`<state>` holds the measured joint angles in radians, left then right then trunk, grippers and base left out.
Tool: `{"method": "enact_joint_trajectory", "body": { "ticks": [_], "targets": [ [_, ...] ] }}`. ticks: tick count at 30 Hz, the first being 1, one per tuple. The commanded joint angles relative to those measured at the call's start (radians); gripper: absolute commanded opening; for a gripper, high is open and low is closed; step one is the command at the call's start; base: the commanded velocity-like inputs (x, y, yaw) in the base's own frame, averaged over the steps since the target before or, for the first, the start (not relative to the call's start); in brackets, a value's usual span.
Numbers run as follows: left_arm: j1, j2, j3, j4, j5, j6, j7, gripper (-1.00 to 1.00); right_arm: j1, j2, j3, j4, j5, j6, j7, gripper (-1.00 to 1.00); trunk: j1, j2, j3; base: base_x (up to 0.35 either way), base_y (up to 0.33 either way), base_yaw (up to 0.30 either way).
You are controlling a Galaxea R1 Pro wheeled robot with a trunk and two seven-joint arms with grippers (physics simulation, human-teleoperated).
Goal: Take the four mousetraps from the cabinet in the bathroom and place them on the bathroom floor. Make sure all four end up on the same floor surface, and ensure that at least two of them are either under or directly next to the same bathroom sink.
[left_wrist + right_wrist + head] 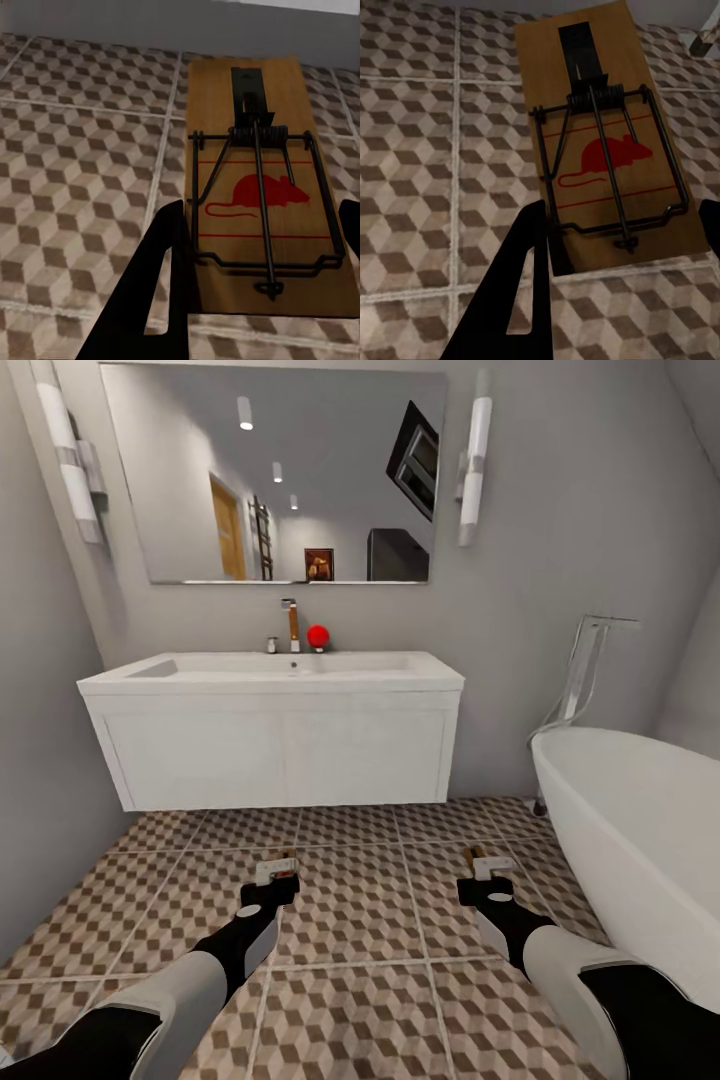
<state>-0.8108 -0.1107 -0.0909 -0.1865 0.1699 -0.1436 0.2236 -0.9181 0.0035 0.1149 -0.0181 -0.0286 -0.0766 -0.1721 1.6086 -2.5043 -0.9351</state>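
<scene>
While the robot faces the long white sink (270, 672), each black gripper holds one flat wooden mousetrap with a red mouse picture above the brown and cream tiled floor (350, 920). The left gripper (272, 887) pinches the left trap (255, 187) by its long sides. The right gripper (487, 880) does the same with the right trap (604, 142). Each trap looks light and stiff. The wire spring looks snappy, so the wooden sides look the safest place to hold.

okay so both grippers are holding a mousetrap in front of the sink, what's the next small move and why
Probably lower both arms toward the bathroom floor and nearer the sink. The left gripper and right gripper each hold a mousetrap between their fingers, above the tiles, short of the white vanity. Setting them down close to it would suit the next-to-sink condition.
</scene>
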Motion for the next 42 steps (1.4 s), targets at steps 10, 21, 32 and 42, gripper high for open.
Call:
{"method": "enact_joint_trajectory", "body": {
  "ticks": [10, 21, 32, 42],
  "targets": [
    [-0.001, 0.001, -0.009, 0.001, 0.01, -0.004, 0.004, -1.0, -0.001, -0.002, 0.007, 0.001, -0.015, -0.002, -0.013, -1.0, 0.0, 0.0, -0.001, 0.323, 0.0, 0.0],
    [-0.001, 0.003, -0.009, 0.002, 0.01, -0.004, 0.003, -1.0, -0.001, 0.0, 0.007, 0.001, -0.011, -0.002, -0.013, -1.0, 0.0, 0.0, -0.001, 0.163, 0.0, 0.088],
    [-0.001, 0.003, -0.009, 0.005, 0.009, -0.005, 0.005, -1.0, -0.001, -0.003, 0.006, 0.001, -0.008, -0.002, -0.009, -1.0, 0.0, 0.0, -0.001, 0.005, 0.0, 0.069],
    [-0.001, 0.008, -0.009, 0.006, 0.009, -0.004, 0.003, -1.0, -0.001, -0.006, 0.006, 0.001, -0.007, -0.002, -0.007, -1.0, 0.0, 0.0, -0.001, 0.142, 0.0, 0.002]
  ]
}}
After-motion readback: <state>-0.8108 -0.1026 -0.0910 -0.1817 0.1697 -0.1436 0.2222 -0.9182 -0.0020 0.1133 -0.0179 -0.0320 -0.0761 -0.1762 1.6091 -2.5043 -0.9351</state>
